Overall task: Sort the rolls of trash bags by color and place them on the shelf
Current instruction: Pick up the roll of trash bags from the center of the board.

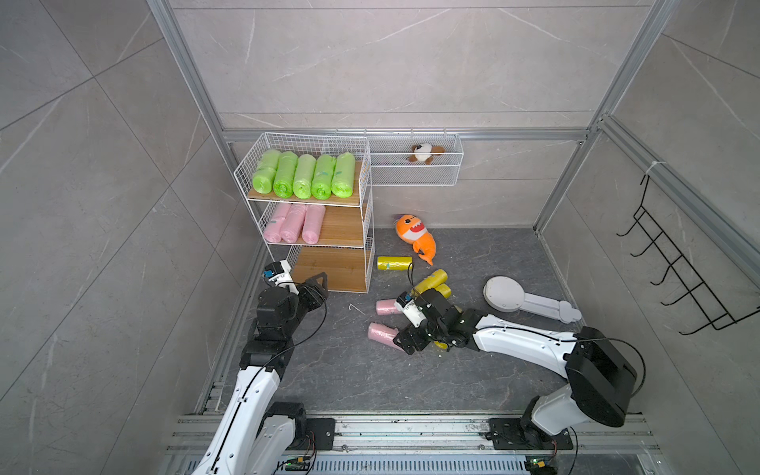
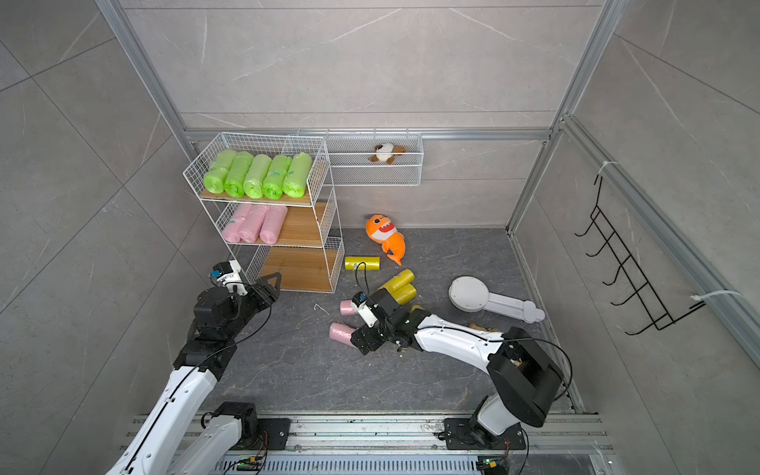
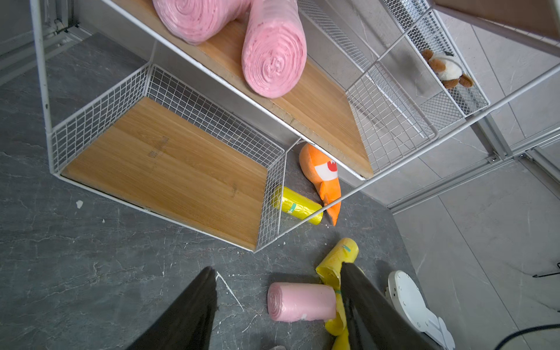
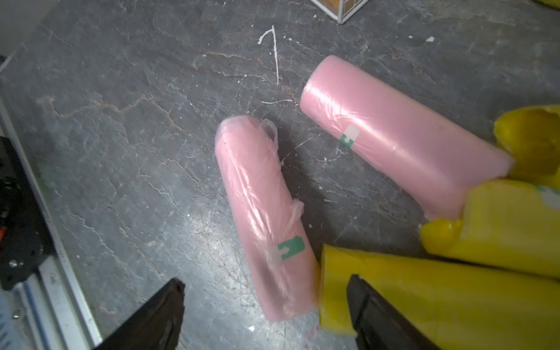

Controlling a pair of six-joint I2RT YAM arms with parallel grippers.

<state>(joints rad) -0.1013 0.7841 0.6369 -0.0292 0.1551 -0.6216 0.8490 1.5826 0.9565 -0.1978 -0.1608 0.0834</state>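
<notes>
The shelf [image 1: 329,269] is viewed from above. 5 green rolls [image 1: 304,177] are laid on its top tier and 3 pink rolls [image 1: 293,224] on its middle tier. 2 loose pink rolls [image 1: 380,332] and at least 3 yellow rolls [image 1: 394,263] are scattered on the floor right of the shelf. The left gripper [image 1: 317,283] is held open and empty in front of the shelf's bottom tier. The right gripper [image 4: 266,280] is spread open over 1 loose pink roll, with nothing grasped.

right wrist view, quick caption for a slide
Open right gripper over a pink roll lying on the dark floor, a second pink roll and yellow rolls alongside.
</notes>
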